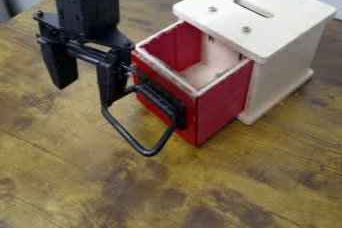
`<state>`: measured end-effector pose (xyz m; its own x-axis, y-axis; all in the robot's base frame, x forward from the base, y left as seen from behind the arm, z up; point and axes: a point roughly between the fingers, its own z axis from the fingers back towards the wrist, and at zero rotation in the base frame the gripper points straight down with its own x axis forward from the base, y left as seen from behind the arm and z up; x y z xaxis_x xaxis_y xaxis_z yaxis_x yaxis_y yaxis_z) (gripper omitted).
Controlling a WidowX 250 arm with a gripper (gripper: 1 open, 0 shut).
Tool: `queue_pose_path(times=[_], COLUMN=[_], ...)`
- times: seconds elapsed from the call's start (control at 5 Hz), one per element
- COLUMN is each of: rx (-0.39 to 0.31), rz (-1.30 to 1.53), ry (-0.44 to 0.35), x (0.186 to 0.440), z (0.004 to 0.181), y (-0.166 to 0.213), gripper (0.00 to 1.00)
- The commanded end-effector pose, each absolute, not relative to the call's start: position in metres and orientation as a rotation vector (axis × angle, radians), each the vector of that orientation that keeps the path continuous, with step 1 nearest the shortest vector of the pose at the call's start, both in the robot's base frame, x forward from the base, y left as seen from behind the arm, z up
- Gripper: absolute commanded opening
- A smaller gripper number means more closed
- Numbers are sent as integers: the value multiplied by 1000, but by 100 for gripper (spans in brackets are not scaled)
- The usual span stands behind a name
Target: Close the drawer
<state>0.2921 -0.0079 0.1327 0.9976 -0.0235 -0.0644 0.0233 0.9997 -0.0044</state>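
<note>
One red drawer point(201, 90) sticks out of the white cabinet point(274, 32). The open claw point(86, 84) should push its front straight toward the cabinet.

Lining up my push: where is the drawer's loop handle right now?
The loop handle sits left of centre in the camera view, on the open drawer's front, angling down toward the table, just below the gripper.

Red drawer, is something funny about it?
Yes. The red drawer sticks out of the cream cabinet, open, its pale wood inside showing. The gripper hangs by its black loop handle. Nothing looks spilled or broken.
</note>
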Motion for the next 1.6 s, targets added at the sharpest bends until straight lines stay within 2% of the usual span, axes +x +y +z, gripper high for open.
queue_pose_path(times=[0.0, 0.2, 0.4, 0.6, 0.8, 1.2, 1.4], rx=[5, -3, -2, 1, 4, -1, -4], rz=[31, 15, -7, 3, 8, -40, -60], ry=[-100, -207, -181, -163, -158, -156, -150], x=[292, 294, 295, 299, 301, 309, 314], z=[120, 121, 126, 118, 111, 114, 108], y=[-4, 7, 14, 15, 15, 14, 10], gripper=[100, 100, 0, 100, 100, 100, 100])
